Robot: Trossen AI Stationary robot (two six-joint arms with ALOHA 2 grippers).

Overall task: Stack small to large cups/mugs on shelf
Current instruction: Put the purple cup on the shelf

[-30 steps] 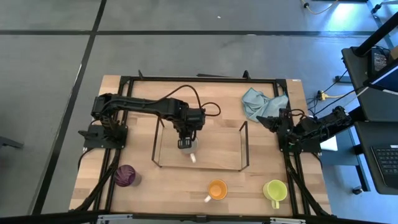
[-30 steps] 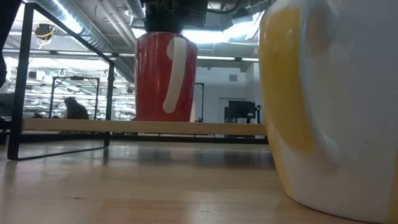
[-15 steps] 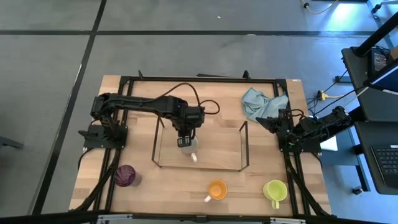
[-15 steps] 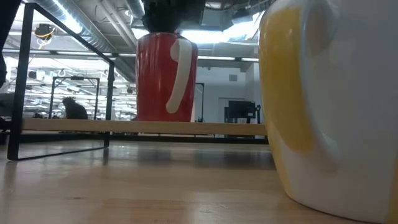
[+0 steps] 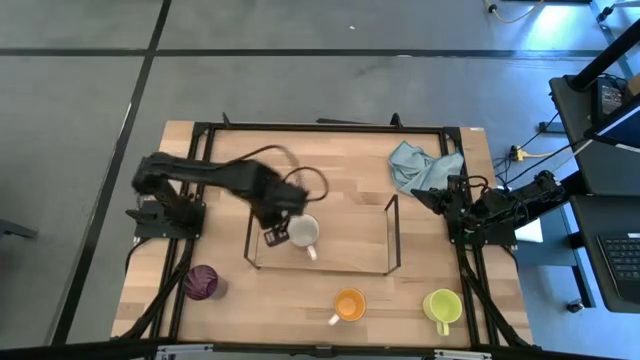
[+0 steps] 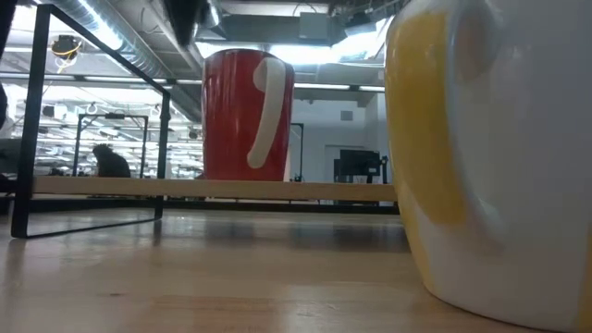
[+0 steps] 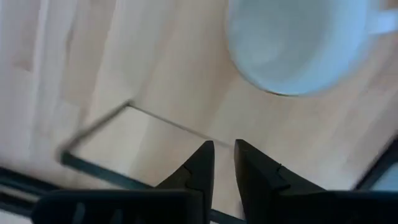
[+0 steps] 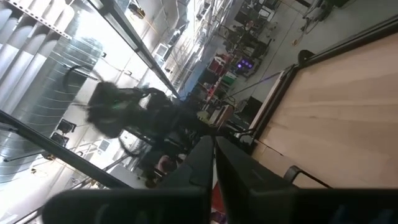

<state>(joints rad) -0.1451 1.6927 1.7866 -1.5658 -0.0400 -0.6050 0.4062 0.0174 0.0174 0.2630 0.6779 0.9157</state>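
Note:
The brown-orange mug (image 5: pixel 305 231), white inside, stands upright within the outline of the black wire shelf (image 5: pixel 393 235), toward its left end, with its white handle toward the near edge. It looks red in the low view (image 6: pixel 245 116). My left gripper (image 5: pixel 274 237) hovers just left of it, open by a narrow gap (image 7: pixel 224 150), touching nothing. The purple cup (image 5: pixel 202 283), orange mug (image 5: pixel 349 305) and yellow-green mug (image 5: pixel 441 307) stand on the table near its near edge. My right gripper (image 5: pixel 436 195) waits shut at the table's right edge.
A light blue cloth (image 5: pixel 420 165) lies crumpled at the far right corner. The black frame (image 5: pixel 320 128) edges the table. The orange mug (image 6: pixel 490 157) fills the right of the low view. Bare wood shows inside the shelf to the right of the mug.
My left gripper has come off the brown-orange mug's top and swung toward the table's left edge, ending beside the mug. The mug stays upright at the same spot in the shelf. The other cups have not moved.

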